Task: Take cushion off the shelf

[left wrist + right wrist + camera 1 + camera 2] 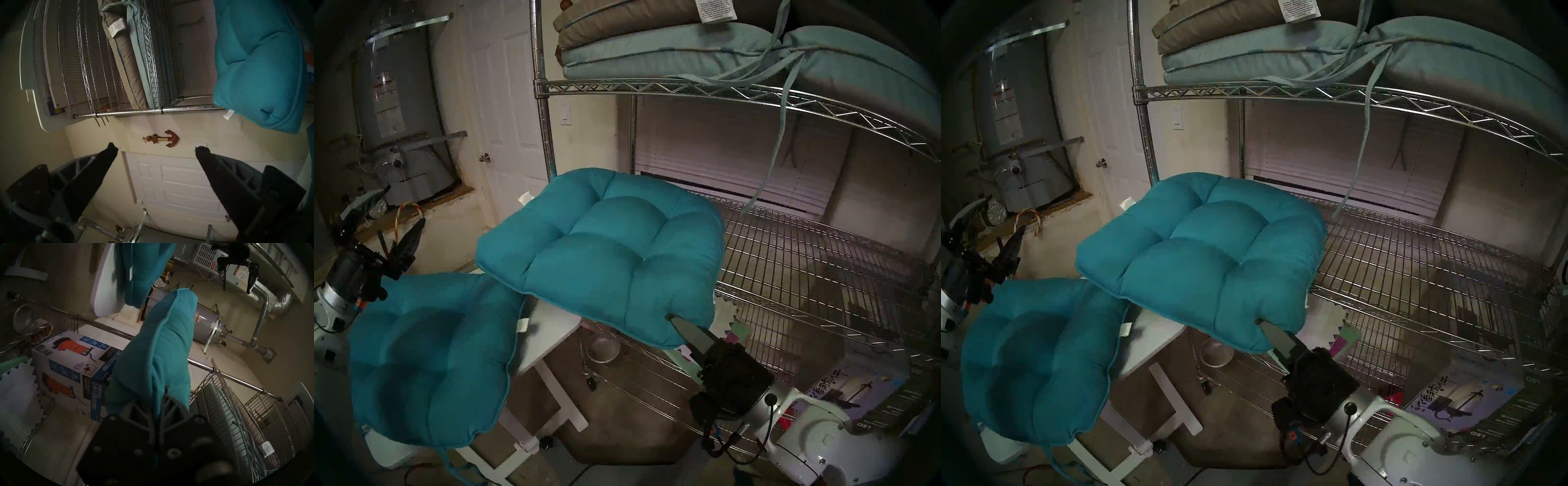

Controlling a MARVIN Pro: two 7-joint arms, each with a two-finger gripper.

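Cushions: two teal, one [602, 251] clamped at its corner by right gripper [673, 320] off the shelf [789, 251], one [426, 359] covering the counter [548, 339]; left gripper [387, 230] spread wide, empty.

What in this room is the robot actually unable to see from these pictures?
- Right gripper: in the head views only the upper finger shows; the lower one is hidden under the held teal cushion.
- White table: its top is mostly covered by the second teal cushion.
- Care label on the tan cushion: print too small to read.
- Tan cushion and the chrome wire shelf: cut off by the head views' top edge.
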